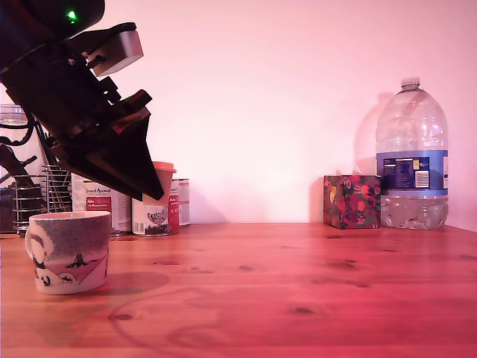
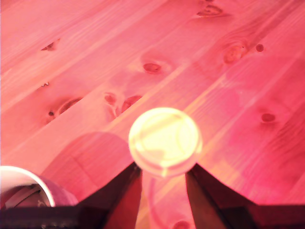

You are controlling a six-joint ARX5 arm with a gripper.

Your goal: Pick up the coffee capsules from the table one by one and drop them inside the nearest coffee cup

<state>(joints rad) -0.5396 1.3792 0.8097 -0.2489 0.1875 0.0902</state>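
The gripper [image 1: 153, 190], its jaws clamped on a coffee capsule [image 2: 165, 141], hung above the table [image 1: 298, 291], with the coffee cup [image 1: 68, 250] below and toward the exterior view's left.

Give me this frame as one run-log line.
gripper: shut on tan capsule with orange-red rim, raised | grey-white tree-pattern mug: on reddish wooden table, exterior view's left, below arm | drop: not yet done

Held capsule [image 2: 165, 141] above table [image 1: 298, 298], beside cup [image 1: 68, 250]
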